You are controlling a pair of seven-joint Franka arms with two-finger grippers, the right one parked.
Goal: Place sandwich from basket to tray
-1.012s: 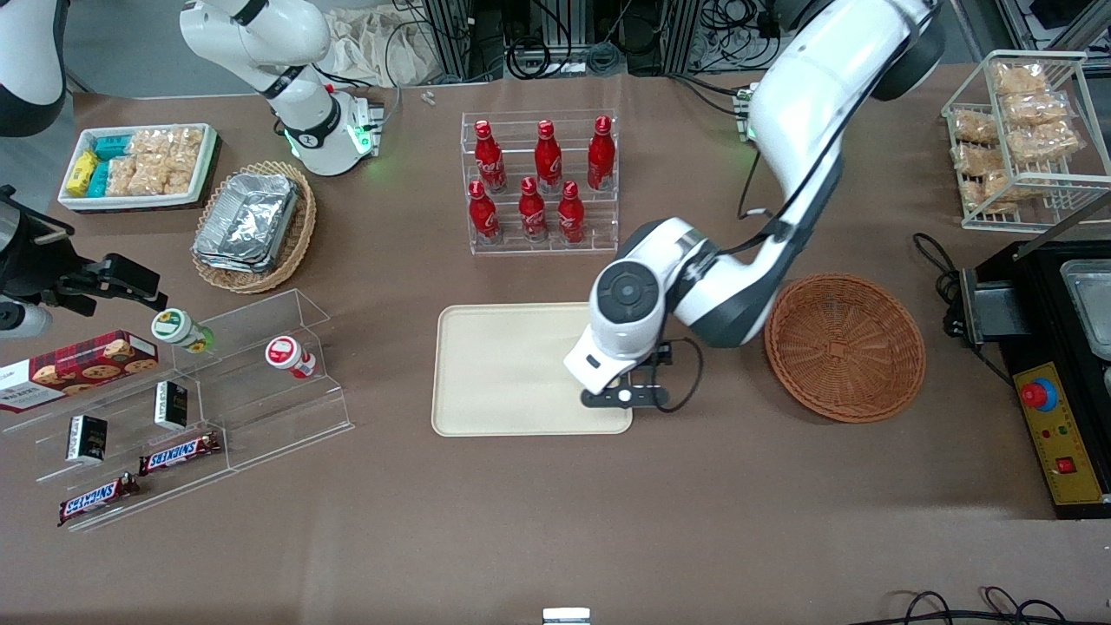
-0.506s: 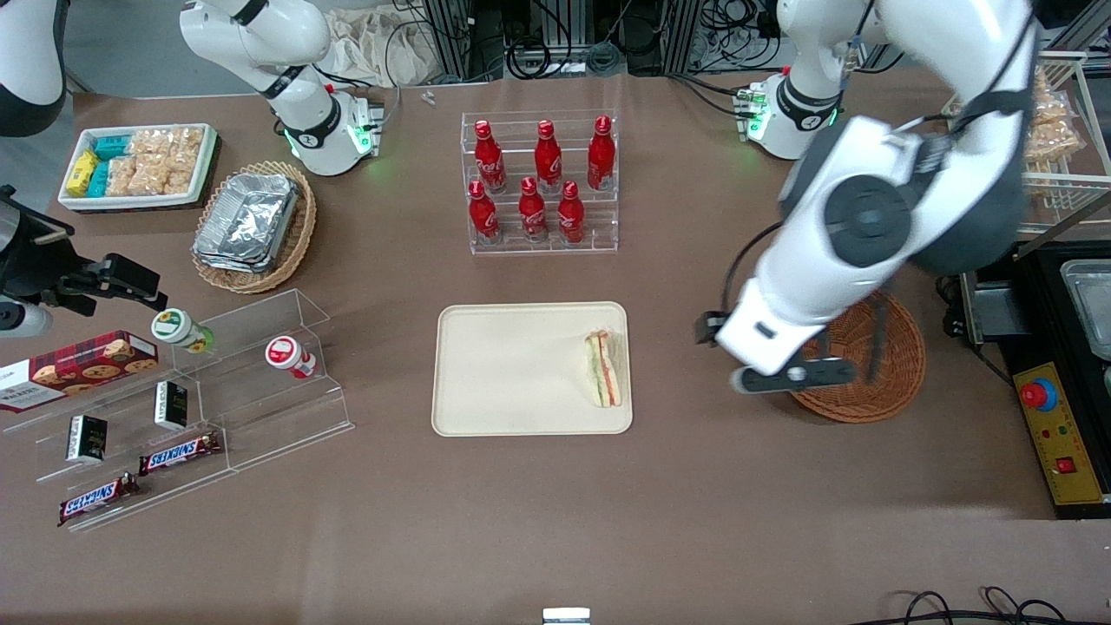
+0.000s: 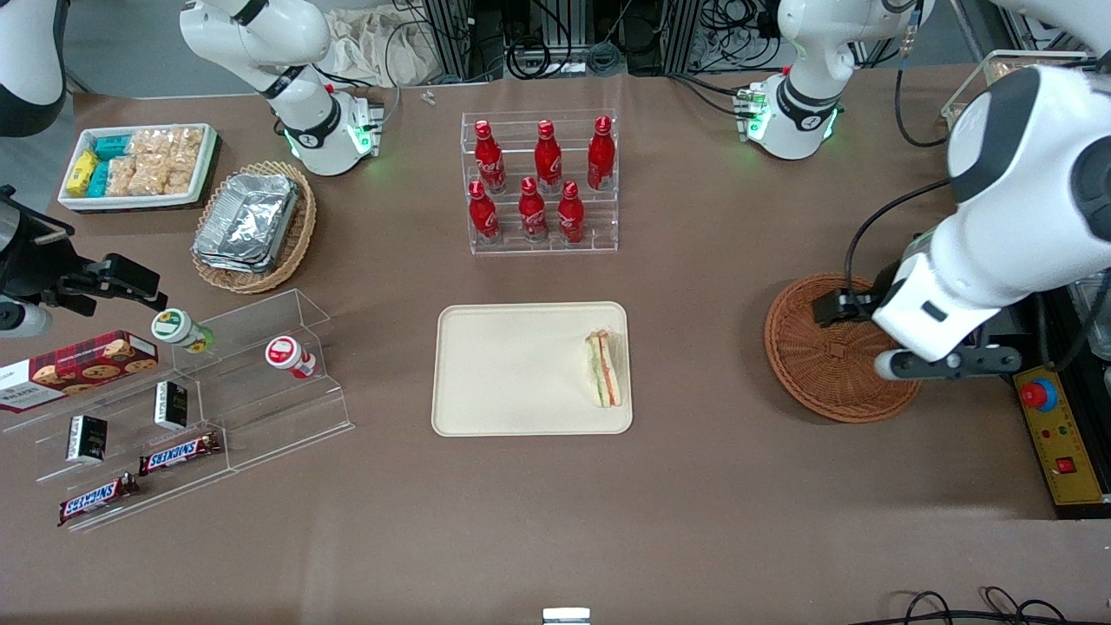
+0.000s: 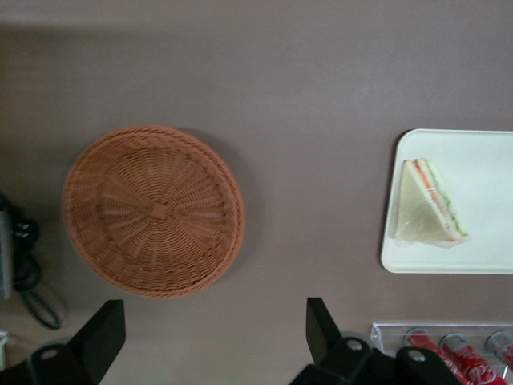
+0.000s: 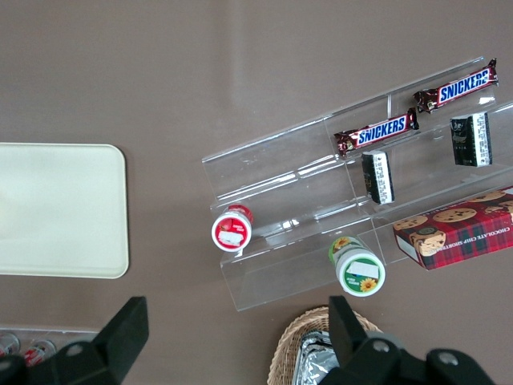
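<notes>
Sandwich [image 3: 604,368]: lies flat on the tray, at the short edge nearest the basket, filling layers showing; also seen from the wrist [image 4: 429,206].
Tray [image 3: 512,369]: cream rectangle mid-surface, bare apart from the sandwich.
Basket [image 3: 825,365]: round brown wicker, nothing in it, toward the working arm's end of the surface, apart from the tray.
Pincer [image 4: 212,333]: fingers spread wide, holding nothing, raised above the basket's rim.
Bottles [image 3: 538,182]: red, in a clear rack farther from the front camera than the tray.
</notes>
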